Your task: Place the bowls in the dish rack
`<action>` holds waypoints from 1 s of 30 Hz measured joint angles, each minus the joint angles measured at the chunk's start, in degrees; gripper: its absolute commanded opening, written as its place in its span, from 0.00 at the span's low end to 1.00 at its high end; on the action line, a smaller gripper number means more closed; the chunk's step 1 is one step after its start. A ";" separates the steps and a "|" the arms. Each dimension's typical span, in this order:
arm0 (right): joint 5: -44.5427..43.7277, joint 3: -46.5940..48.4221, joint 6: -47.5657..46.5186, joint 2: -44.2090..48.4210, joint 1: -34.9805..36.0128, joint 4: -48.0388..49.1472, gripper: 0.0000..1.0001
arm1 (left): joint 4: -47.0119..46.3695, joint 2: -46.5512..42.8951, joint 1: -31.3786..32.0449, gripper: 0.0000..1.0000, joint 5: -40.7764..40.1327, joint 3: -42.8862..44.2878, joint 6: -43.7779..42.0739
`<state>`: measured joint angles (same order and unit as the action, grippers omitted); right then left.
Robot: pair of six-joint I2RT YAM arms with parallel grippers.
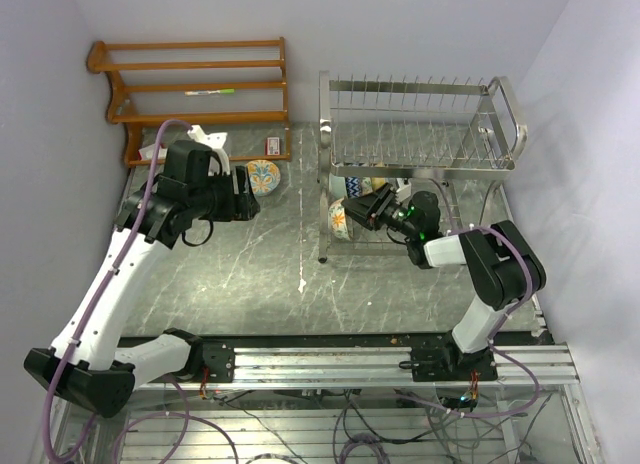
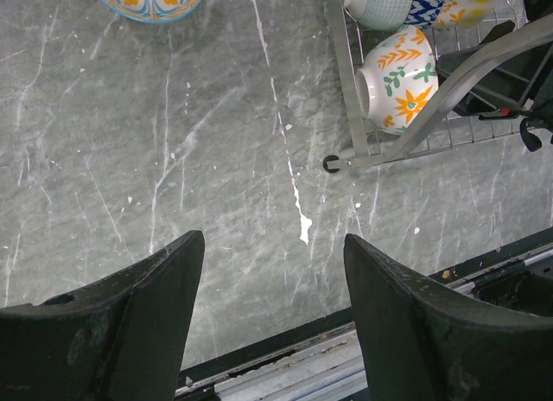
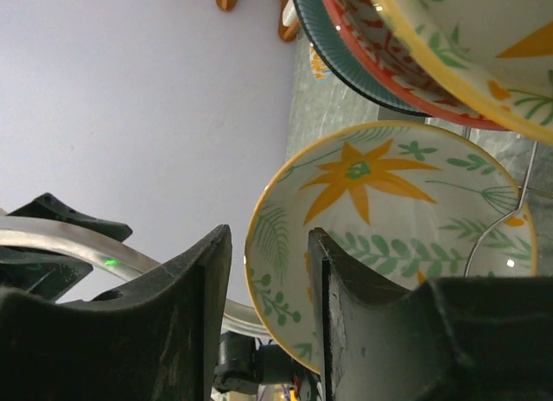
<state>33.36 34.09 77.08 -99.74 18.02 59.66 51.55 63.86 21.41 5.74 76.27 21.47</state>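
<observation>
A grey, white-veined marble table is lying between pale walls, with a brown wooden shelf in the far left corner. The dish rack, made of shiny wire with upright prongs, is standing at the far right. The right tool is reaching into its lower tier. There the racked bowls are leaning on edge, probably so that the prongs keep them apart. The left tool is hovering just beside the loose bowl, which is lying upright on the table and is likely the next to load.

From the left wrist, that tool's fingers are standing wide apart over bare marble, holding nothing. At the rack's near corner the orange-flowered bowl, glossy and rounded, is resting on edge at the end of the row.

From the right wrist, the right tool's jaws are parted around that bowl's yellow rim. A slip of wall is showing between one finger and the rim, so the tool is evidently not pinching it. The neighbouring bowls, red- and teal-rimmed, are crowding close behind.
</observation>
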 measured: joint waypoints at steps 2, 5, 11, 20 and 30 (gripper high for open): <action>0.48 0.00 -0.44 0.66 0.00 -0.74 0.42 | -0.46 0.00 0.00 0.78 -0.07 -0.39 -0.02; 1.11 0.00 -0.90 2.34 0.00 -1.81 0.43 | -1.88 0.00 0.00 0.79 -0.44 -1.62 -0.04; 1.09 0.00 -2.80 10.54 -0.26 -7.32 0.43 | -6.49 1.38 0.00 0.78 -2.19 -5.90 1.57; -0.48 0.00 -14.12 26.99 -0.98 -28.04 0.44 | -15.69 11.37 -0.28 0.77 -10.47 -9.16 11.04; 1.79 -0.02 -24.76 36.74 -1.95 -48.15 0.44 | -27.21 25.64 -8.31 0.76 -16.13 -9.29 21.81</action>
<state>35.16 34.06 52.31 -63.00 16.08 11.51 24.34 89.49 13.10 -10.39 66.98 43.29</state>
